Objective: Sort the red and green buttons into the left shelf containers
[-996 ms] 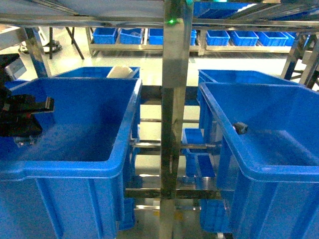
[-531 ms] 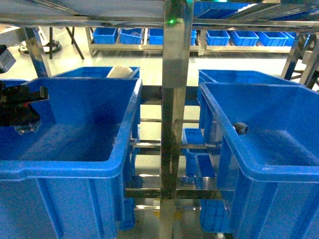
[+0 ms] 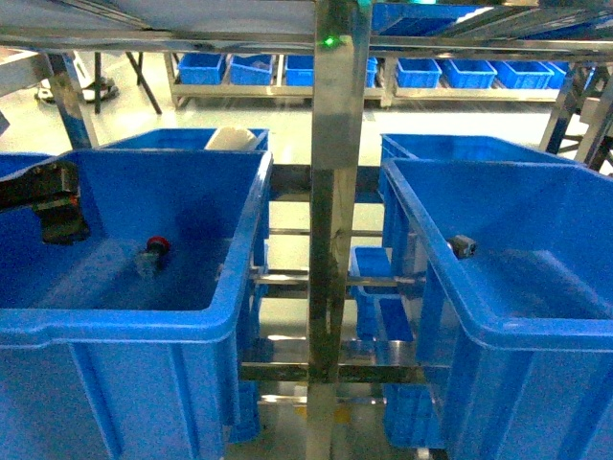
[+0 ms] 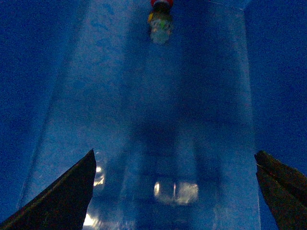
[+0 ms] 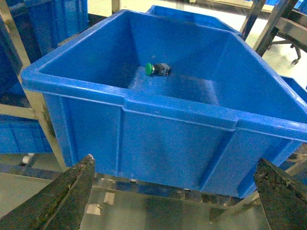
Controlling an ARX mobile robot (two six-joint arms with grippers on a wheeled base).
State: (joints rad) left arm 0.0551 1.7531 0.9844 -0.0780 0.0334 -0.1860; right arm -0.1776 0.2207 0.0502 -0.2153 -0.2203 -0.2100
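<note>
red button (image 3: 153,253) in left bin (image 3: 115,321) — left claw (image 4: 175,191) agape

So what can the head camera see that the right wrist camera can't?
Only the head view shows the red button lying in the left bin, the left gripper at its far-left edge, and the steel post. Only the right wrist view shows the green button clearly and the open right gripper. Both show the right bin.
</note>
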